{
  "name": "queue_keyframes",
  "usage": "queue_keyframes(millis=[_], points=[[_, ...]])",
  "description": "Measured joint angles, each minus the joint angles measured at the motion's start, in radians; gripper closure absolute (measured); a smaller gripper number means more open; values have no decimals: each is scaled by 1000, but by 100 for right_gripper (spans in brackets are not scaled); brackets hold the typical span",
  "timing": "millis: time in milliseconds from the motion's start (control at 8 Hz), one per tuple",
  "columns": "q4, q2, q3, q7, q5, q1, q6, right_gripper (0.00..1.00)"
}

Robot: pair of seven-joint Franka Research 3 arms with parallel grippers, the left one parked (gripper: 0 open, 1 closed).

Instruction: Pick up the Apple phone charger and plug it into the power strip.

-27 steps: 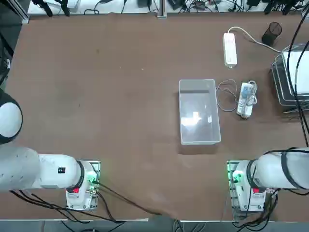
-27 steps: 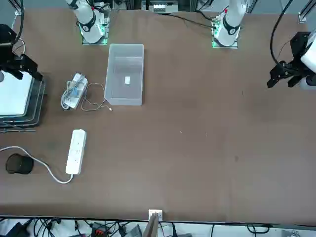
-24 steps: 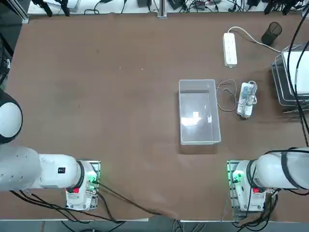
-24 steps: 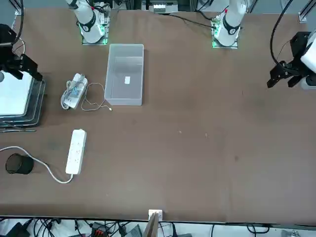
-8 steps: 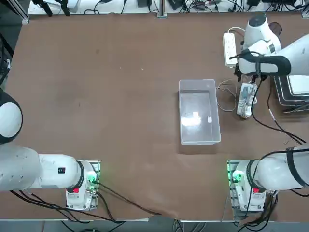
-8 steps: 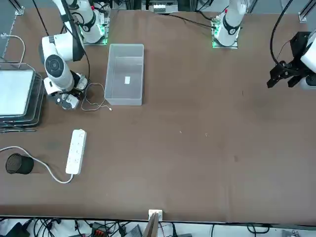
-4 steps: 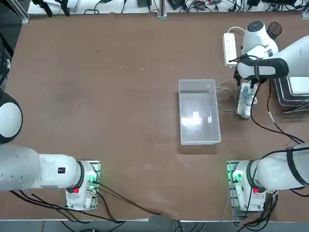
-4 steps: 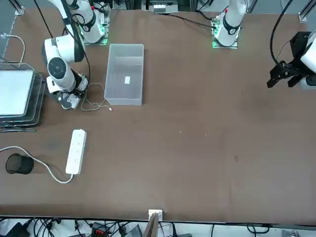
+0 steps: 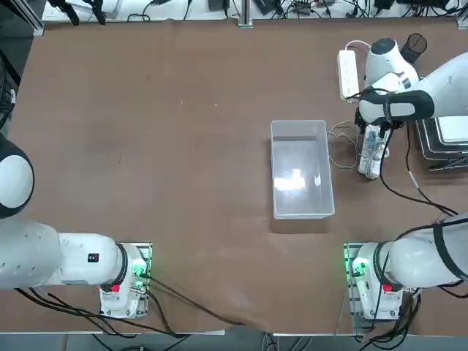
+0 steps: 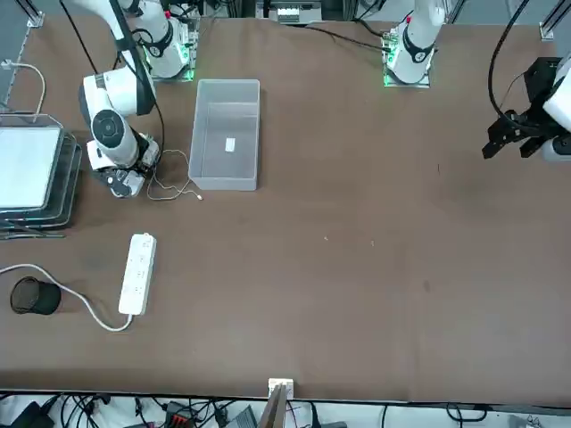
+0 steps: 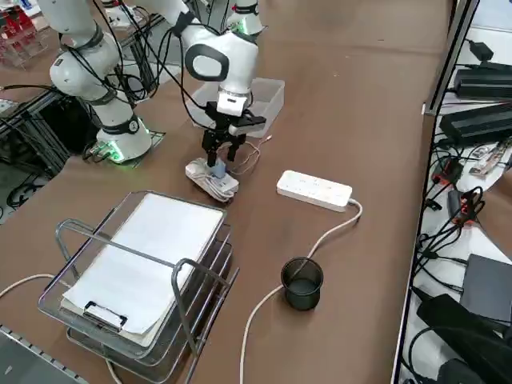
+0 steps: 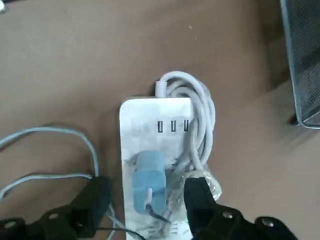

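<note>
We have the right claw [image 12: 145,200] down low over the Apple phone charger [image 12: 148,181], its 2 black fingers [image 12: 92,202] spread apart, 1 on each side of the light blue plug block, with gaps showing on both sides, so nothing is gripped. The charger lies on top of a white strip with a bundled cord [image 12: 165,150], and that thick cord is coiled along 1 edge of the strip. The charger's thin white cable [image 12: 60,155] loops out across the brown surface [image 9: 183,146] beside it.

From overhead we see the claw [image 9: 371,135] right above that bundle [image 9: 371,157], just to the right of the clear plastic bin [image 9: 300,170], with the thin cable [image 9: 340,146] lying between bin and bundle. The power strip [image 9: 349,73] lies well apart, farther up the surface, with its thick cord trailing off toward a black mesh cup [image 9: 412,48].

The side camera shows the claw [image 11: 222,157] pointing straight down onto the bundle [image 11: 212,178], the power strip [image 11: 314,190] off to 1 side and the black cup [image 11: 302,282] nearer the edge. A wire tray [image 11: 120,272] holding a clipboard sits close by. From across the surface, the claw [image 10: 120,174] hovers at the bundle, with the power strip [image 10: 136,273] lying apart from it.
</note>
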Motion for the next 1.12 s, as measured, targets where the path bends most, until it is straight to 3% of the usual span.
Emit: queue_keyframes(millis=[125,750,1000,1125], points=[[0,6,0,0,0,-1,0,23],[0,22,-1,2,-3,-7,1,37],[0,23,-1,2,-6,-7,2,58],[0,22,0,2,-6,-7,3,63]])
